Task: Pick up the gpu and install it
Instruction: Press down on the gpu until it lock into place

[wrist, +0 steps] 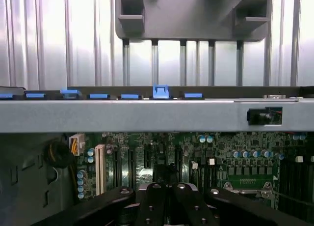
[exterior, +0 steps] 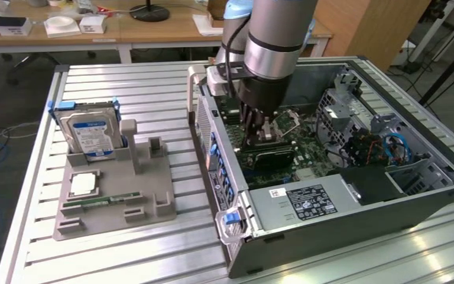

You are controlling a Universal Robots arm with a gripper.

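Gripper (exterior: 257, 135): closed, empty, inside computer case (exterior: 416, 201) above motherboard (wrist: 162, 157). Hard drive (exterior: 90, 135): blue-white label, unreadable.

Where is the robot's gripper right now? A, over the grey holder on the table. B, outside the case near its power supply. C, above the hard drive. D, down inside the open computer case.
D: in the exterior view the gripper reaches down into the open case over the motherboard, away from the holder and hard drive.
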